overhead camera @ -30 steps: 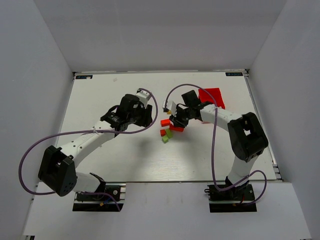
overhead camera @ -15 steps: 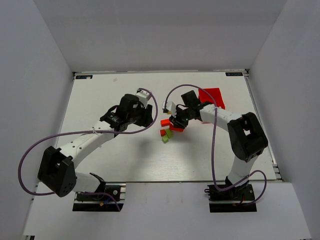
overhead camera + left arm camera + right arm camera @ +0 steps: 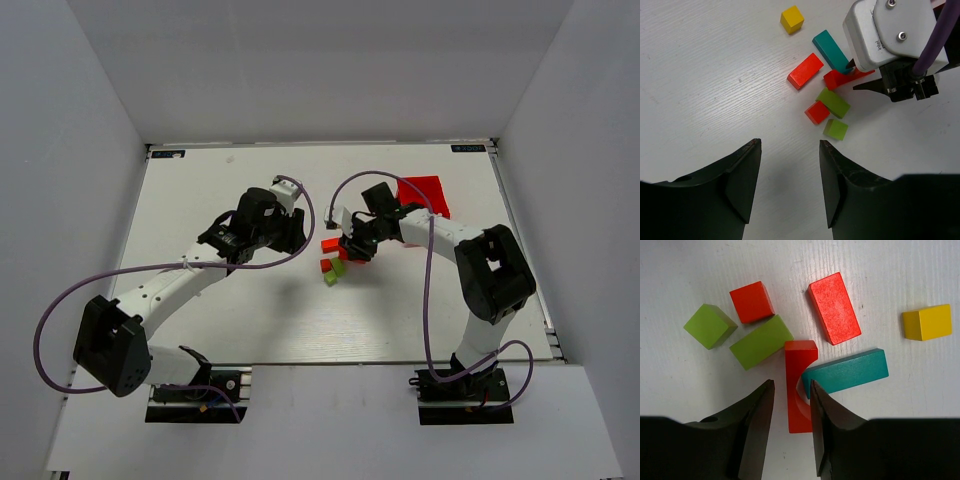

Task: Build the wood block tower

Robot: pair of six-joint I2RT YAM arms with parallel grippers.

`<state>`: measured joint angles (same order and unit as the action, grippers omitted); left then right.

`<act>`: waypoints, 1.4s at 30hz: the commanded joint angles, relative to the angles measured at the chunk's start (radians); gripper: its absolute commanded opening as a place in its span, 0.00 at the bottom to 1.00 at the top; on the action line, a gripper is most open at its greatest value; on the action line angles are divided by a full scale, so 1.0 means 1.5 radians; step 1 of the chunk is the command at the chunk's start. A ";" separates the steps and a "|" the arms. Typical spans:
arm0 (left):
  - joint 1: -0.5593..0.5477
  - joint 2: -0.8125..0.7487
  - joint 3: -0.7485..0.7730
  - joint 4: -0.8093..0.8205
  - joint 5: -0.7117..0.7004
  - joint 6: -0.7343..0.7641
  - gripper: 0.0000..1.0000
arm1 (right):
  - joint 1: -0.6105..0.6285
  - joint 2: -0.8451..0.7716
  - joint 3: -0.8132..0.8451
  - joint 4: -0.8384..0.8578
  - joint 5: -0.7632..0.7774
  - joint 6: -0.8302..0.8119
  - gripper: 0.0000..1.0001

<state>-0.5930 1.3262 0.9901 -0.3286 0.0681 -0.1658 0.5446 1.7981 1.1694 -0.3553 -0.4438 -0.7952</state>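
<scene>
Right tool (image 3: 791, 390) eased wider, straddling red arch block (image 3: 799, 352).

The right tool (image 3: 350, 248) has eased its fingers slightly wider apart over the red arch block (image 3: 799, 390) and has drawn a little toward the front of the tabletop. The white camera box (image 3: 344, 218) on its wrist has shifted with it. The left arm (image 3: 170, 285) has swung its lower joint slightly outward, taking the purple cable (image 3: 45, 330) loop along.
</scene>
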 commanded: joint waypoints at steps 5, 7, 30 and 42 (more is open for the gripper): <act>-0.003 -0.029 -0.004 0.008 0.010 -0.003 0.60 | 0.013 0.020 0.017 -0.001 0.021 -0.008 0.41; -0.003 -0.029 -0.004 0.008 0.010 -0.003 0.60 | 0.013 0.018 0.017 0.003 0.025 -0.006 0.41; -0.003 -0.048 -0.016 0.016 -0.007 -0.003 0.60 | 0.003 -0.048 0.056 -0.030 -0.042 0.036 0.08; -0.003 -0.074 -0.031 0.052 0.145 0.099 0.64 | -0.046 -0.052 0.152 -0.215 -0.336 0.013 0.05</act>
<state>-0.5930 1.2678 0.9424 -0.2867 0.1692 -0.1017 0.4881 1.7332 1.3403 -0.5419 -0.7723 -0.7441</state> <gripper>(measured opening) 0.632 0.153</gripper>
